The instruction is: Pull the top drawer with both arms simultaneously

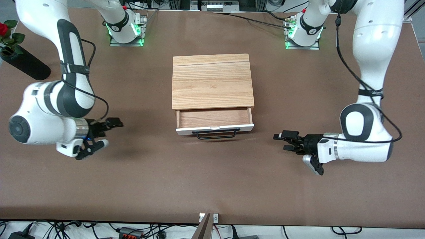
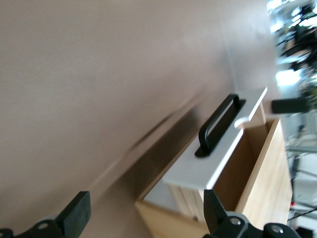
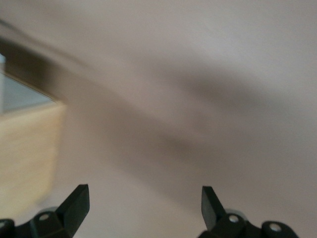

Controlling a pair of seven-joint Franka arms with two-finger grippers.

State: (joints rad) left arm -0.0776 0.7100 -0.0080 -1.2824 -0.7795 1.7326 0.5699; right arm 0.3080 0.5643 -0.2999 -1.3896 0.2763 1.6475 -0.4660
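Note:
The top drawer (image 1: 214, 119) stands partly pulled out of the light-wood cabinet (image 1: 212, 81), showing its reddish-brown inside. Its white front panel (image 1: 186, 130) carries a long black bar handle (image 1: 216, 133). My left gripper (image 1: 283, 141) hovers open over the table toward the left arm's end, apart from the drawer and pointing at it. In the left wrist view the handle (image 2: 218, 124) and white panel (image 2: 208, 168) lie ahead of the open left gripper (image 2: 146, 204). My right gripper (image 1: 110, 132) is open over the table toward the right arm's end; in the right wrist view the right gripper (image 3: 143, 198) holds nothing.
A black vase (image 1: 25, 64) holding a red rose (image 1: 3, 28) lies at the table corner toward the right arm's end. Both arm bases (image 1: 126, 30) (image 1: 303, 33) stand along the table edge farthest from the front camera. The cabinet's side (image 3: 25, 148) shows in the right wrist view.

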